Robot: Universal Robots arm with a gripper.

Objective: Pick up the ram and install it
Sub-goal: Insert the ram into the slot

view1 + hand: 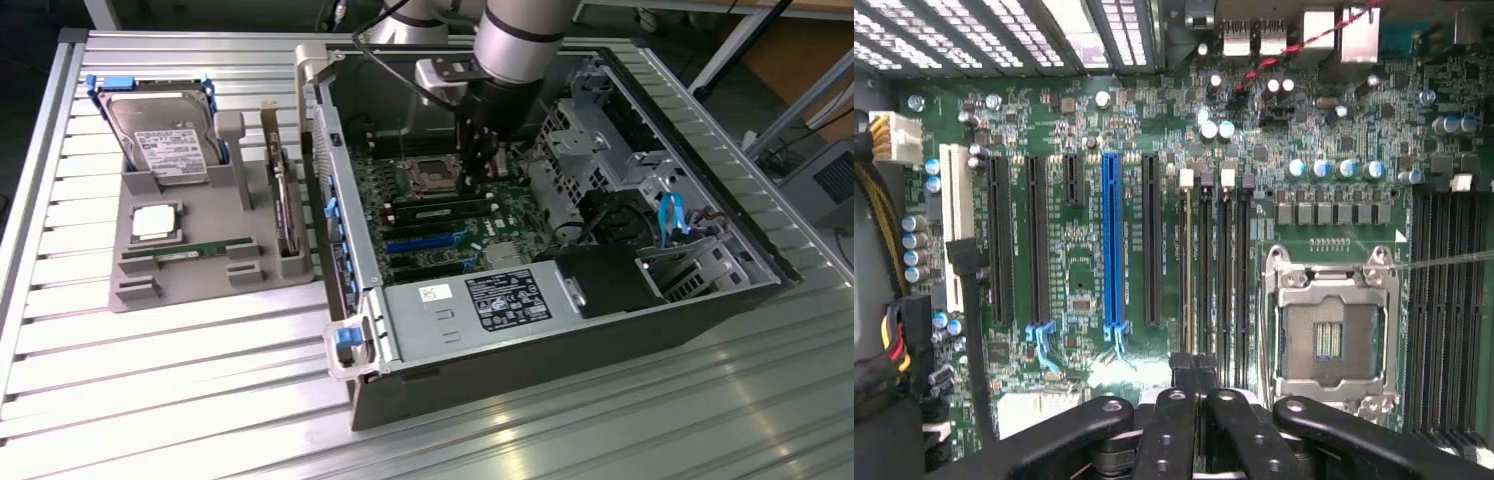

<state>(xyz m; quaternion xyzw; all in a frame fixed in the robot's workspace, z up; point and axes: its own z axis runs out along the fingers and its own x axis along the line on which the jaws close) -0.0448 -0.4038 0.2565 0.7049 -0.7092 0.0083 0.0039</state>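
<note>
My gripper (477,182) is down inside the open computer case (350,150), over the motherboard's memory slots beside the empty CPU socket (1329,335). In the wrist view my gripper (1194,372) has its two dark fingers pressed together, with nothing visible between them, right above the end of the long black slots (1222,265). One ram (441,212) sits along the slots on the board, just in front of the fingers in the exterior view. A second ram (200,247) stands on its long edge in the grey tray outside the case.
The grey tray (140,290) on the exterior view's left also holds a hard drive with blue rails (163,135), a square silver CPU (155,221) and an upright card (283,195). Case walls, a drive cage (594,135) and cables (674,220) ring the board.
</note>
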